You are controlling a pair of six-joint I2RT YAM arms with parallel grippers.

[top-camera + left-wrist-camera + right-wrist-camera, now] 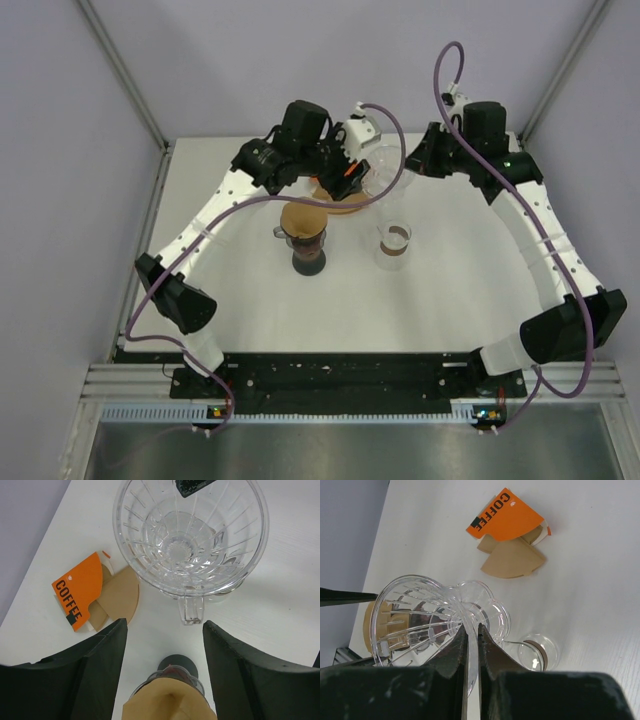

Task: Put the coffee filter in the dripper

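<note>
The clear ribbed dripper (190,535) hangs above the table, and my right gripper (470,627) is shut on its rim. In the top view the dripper (380,170) is at the back centre. A brown coffee filter (303,218) stands open in a dark-based glass vessel (308,255). The same filter (170,705) shows low in the left wrist view. My left gripper (165,624) is open above and behind it, with nothing between its fingers. In the top view the left gripper (345,175) is close beside the dripper.
An orange "COFFEE" filter pack (77,597) lies on the table with several brown filters (117,597) fanned out of it. A small glass server (394,243) stands to the right of the dark-based vessel. Enclosure walls rise on the left, right and back.
</note>
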